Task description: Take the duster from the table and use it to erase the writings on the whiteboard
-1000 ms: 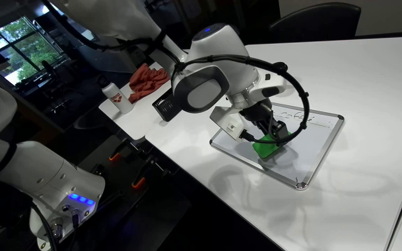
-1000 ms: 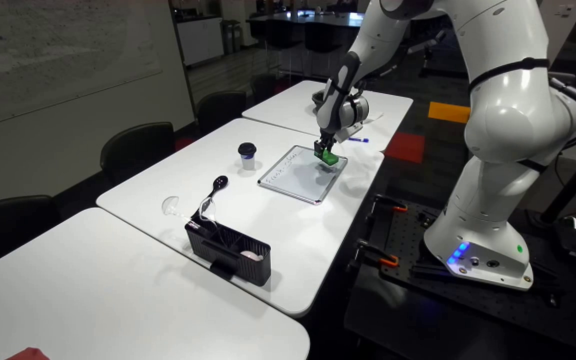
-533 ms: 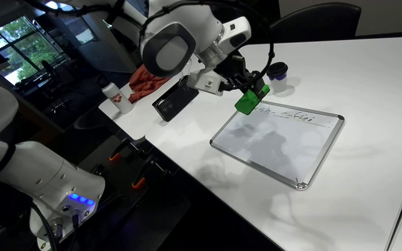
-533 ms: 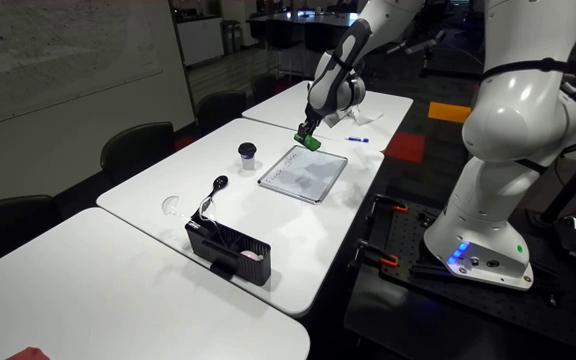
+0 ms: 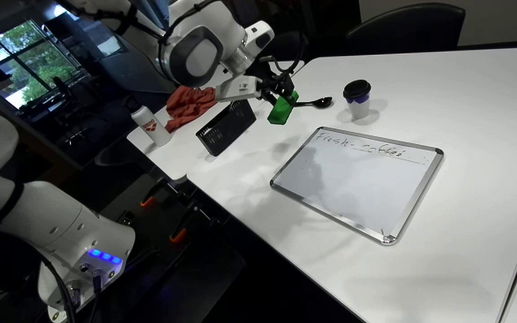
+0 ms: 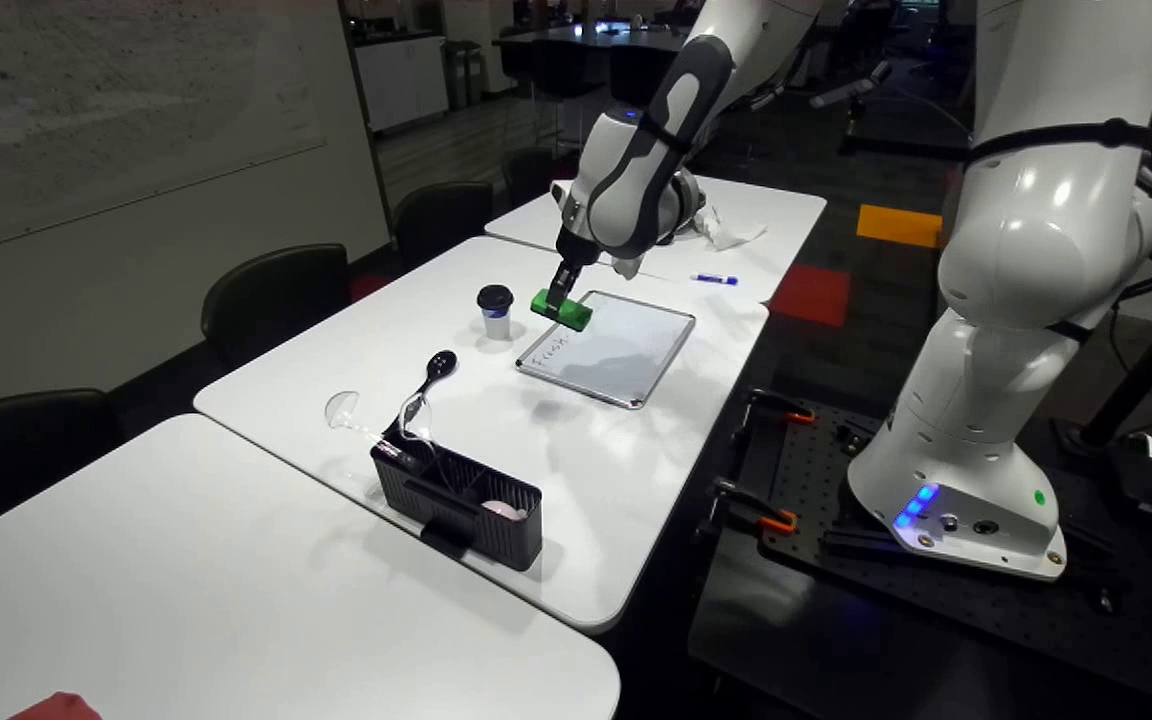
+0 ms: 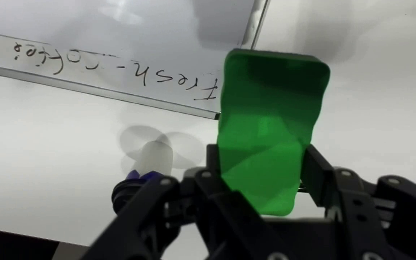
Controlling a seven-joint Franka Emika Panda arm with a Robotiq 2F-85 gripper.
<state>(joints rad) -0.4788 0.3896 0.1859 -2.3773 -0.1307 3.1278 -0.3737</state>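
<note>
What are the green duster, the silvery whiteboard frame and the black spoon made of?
The duster looks like plastic, perhaps rubber: smooth, softly shiny green. The whiteboard frame seems to be shiny metal, silvery with bright glints. The spoon might be glossy plastic: it's black with bright highlights, but coated metal is possible.

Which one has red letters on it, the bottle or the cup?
The white bottle, standing beside the red cloth: red letters and a red logo mark its side. The cup, near the whiteboard, shows a purple band and no red.

The window [image 5: 38, 63] glows in dim surroundings, while soft shadows and pale glare lie on the whiteboard [image 7: 139, 36].
</note>
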